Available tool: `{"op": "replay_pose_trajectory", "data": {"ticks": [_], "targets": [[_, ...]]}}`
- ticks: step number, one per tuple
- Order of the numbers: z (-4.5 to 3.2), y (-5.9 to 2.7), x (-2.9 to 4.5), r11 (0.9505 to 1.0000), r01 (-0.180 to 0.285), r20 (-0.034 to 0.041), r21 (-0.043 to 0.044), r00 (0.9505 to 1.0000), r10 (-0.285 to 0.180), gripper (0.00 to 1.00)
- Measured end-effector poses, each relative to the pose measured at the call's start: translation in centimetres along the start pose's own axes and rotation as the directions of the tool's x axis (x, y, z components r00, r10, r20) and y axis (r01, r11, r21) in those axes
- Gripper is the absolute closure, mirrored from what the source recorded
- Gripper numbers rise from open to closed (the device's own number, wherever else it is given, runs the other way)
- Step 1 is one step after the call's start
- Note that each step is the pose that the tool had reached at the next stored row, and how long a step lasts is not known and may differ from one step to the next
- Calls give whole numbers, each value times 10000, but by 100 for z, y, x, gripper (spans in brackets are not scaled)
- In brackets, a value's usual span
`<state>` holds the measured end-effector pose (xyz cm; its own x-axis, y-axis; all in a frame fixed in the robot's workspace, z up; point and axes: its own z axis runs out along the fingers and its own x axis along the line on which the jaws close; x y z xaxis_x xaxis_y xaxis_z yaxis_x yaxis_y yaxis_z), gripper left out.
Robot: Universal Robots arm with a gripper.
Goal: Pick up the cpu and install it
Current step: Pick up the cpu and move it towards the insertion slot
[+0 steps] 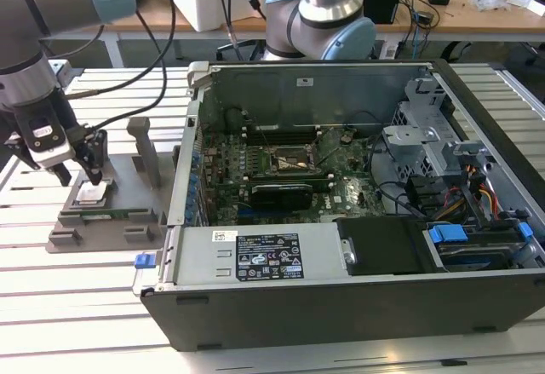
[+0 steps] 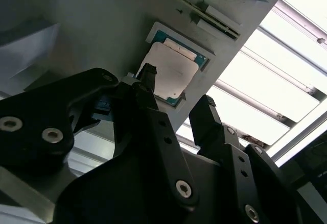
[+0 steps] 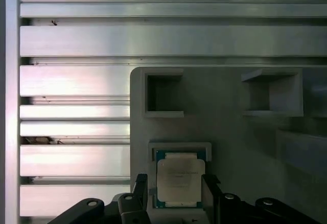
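Note:
The cpu point(image 1: 92, 193), a small square chip with a silvery top, lies flat in its recess on the grey holder tray point(image 1: 123, 188) at the exterior view's left. My gripper point(image 1: 85, 172) hangs just above it, open. In the first wrist view the two black fingers point(image 3: 141, 187) stand on either side of the cpu point(image 3: 177, 179), close to its edges. The second wrist view shows one fingertip point(image 2: 148, 75) at the edge of the cpu point(image 2: 171, 70) and the other out past the tray's edge. The motherboard socket point(image 1: 294, 163) sits inside the open computer case point(image 1: 341, 71).
The holder tray point(image 3: 230, 147) carries upright posts point(image 1: 140, 140) and square pockets point(image 3: 163, 94) near the chip. The case wall point(image 1: 189, 148) rises between tray and motherboard. A second arm's base point(image 1: 319, 16) stands behind the case. Everything rests on a slatted metal table point(image 1: 85, 306).

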<state>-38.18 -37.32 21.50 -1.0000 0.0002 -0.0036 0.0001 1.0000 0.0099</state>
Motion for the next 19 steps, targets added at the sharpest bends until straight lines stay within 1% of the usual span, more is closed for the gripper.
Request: {"op": "replay_pose_trajectory", "data": {"ticks": [5, 7, 9, 14, 19], "targets": [[89, 5, -26, 9999, 141, -2, 75, 9999, -141, 46], [111, 4, -31, 9992, 373, -9, 124, 9993, -373, 46], [128, 4, -36, 9985, 531, -14, 150, 9986, -531, 46], [166, 4, -51, 9981, 589, -18, 166, 9983, -588, 46], [171, 3, -52, 9981, 588, -17, 166, 9983, -588, 46]]}}
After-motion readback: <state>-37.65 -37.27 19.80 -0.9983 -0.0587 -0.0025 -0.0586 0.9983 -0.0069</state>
